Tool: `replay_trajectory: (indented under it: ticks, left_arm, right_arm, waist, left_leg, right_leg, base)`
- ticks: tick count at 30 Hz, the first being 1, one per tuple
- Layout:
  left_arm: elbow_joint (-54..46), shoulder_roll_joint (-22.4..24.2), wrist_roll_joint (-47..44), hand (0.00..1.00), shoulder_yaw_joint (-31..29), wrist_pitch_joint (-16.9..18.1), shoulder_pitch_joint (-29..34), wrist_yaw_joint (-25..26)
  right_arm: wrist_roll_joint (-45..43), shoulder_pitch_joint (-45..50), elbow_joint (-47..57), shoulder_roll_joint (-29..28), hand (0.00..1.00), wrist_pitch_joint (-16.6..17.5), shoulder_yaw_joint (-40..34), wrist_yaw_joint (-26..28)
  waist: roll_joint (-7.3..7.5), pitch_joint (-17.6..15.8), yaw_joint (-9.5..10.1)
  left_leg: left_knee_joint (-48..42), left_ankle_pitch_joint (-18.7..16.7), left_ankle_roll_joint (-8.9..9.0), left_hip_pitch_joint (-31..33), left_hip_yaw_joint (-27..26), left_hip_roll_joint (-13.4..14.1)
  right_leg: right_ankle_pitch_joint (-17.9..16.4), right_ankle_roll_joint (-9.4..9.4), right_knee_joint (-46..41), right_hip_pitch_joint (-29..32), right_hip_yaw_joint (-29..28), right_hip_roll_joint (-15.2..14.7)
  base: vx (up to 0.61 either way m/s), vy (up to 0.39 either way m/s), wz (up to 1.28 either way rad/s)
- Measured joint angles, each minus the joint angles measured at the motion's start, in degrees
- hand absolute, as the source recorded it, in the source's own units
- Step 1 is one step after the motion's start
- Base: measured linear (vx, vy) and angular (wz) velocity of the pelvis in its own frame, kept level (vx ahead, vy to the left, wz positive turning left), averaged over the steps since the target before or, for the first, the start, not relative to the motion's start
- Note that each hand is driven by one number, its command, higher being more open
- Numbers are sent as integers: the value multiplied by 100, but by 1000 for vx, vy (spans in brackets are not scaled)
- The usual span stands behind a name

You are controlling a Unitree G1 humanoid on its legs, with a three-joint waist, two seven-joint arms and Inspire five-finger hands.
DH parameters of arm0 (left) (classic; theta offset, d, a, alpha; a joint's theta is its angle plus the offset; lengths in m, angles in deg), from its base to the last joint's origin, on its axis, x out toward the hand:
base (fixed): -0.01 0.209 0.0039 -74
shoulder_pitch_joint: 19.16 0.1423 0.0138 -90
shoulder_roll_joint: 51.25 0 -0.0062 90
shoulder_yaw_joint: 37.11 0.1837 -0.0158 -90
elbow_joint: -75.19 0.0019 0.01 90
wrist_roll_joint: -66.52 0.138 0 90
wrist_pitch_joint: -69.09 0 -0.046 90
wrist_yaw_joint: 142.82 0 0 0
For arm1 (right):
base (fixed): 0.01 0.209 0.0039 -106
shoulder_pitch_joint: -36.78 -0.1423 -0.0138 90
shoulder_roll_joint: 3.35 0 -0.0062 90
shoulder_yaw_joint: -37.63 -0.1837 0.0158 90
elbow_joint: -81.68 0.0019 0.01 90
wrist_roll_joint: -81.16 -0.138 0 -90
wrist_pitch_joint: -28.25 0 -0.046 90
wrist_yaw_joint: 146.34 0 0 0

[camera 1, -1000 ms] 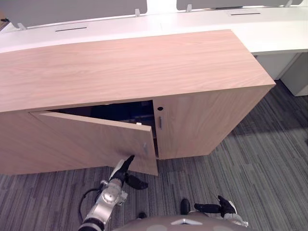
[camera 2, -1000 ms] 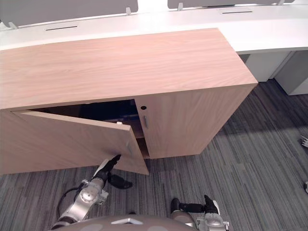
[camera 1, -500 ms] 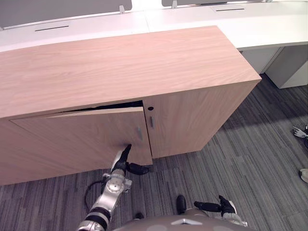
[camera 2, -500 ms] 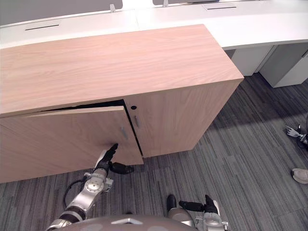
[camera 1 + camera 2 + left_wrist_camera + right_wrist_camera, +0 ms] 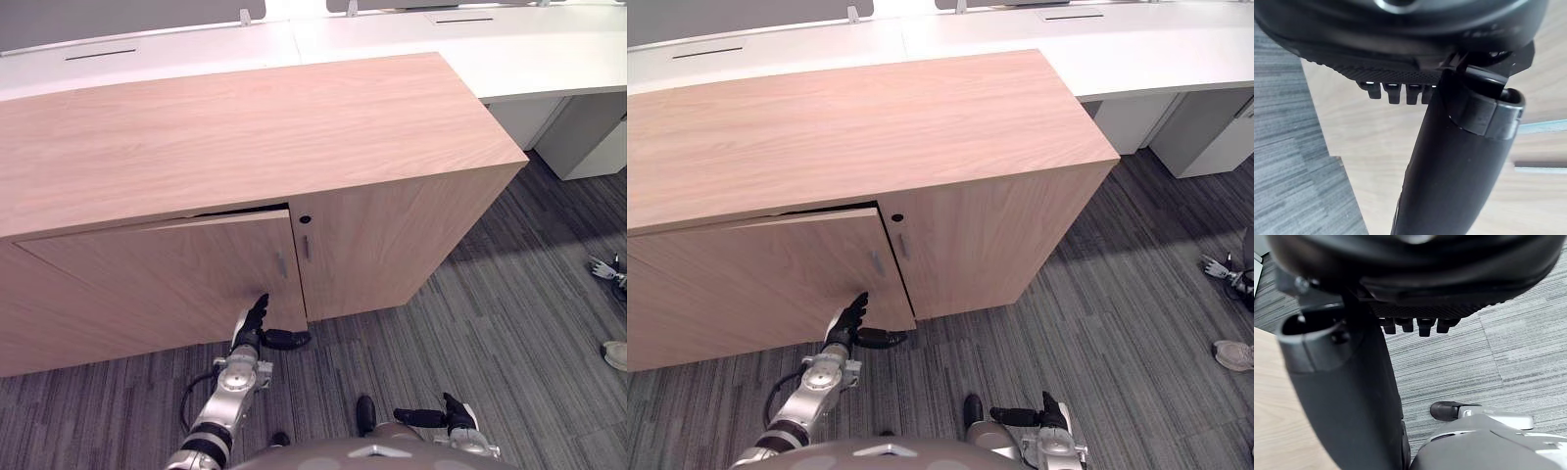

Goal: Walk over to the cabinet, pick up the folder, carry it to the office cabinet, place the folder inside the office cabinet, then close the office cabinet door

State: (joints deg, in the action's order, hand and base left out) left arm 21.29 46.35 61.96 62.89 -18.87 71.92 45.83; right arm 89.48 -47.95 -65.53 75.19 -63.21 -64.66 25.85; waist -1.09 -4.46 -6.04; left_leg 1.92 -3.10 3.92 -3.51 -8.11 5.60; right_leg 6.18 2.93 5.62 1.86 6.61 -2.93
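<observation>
Barely ajar cab. door [image 5: 157,284], inside unseen

No legible text, no labels, numbers or signs

- We see office cabinet [image 5: 245,127]: light wood-grain, matt, smooth.
- Underfoot, floor [image 5: 509,323]: grey carpet w/ ribbed texture.
- Behind, desk [image 5: 392,39]: white, smooth; door handles [image 5: 282,265]: metal-looking.

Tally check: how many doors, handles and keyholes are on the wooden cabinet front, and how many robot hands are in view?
Light wooden cabinet doors: 2, left door ajar, right door shut.
Slim metal door handles: 2.
Round dark keyholes: 1.
Dark robot hands: 2, left hand, right hand.
Total: 7.
</observation>
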Motion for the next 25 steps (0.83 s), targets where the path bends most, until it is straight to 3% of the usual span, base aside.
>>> replay_trajectory:
  ticks: [7,15,25]
  left_arm:
    - [10,28,-332,100,-401,2,527,-294]
    - [2098,-5,-144,100,-1583,-58,539,-394]
    - [2267,86,70,100,-1844,-148,752,-389]
  right_arm:
    - [-178,-101,1,-36,100,-3,2,2]
    - [-183,-216,-232,-48,100,-13,-7,24]
    - [-184,-236,-427,-56,100,-64,-48,60]
  waist:
    - [56,-12,69]
    - [188,55,199]
    - [241,109,268]
  left_leg:
    - [-11,15,-22,-5,121,-13]
    - [-7,51,-43,-80,251,-60]
    - [90,121,-128,-147,357,-192]
  right_leg:
    - [-3,2,0,-74,142,-22]
    - [-24,26,1,-214,263,-80]
    - [-33,77,-1,-292,357,-207]
  base:
    - [-14,-1,9]
    - [-21,5,8]
    - [-7,27,6]
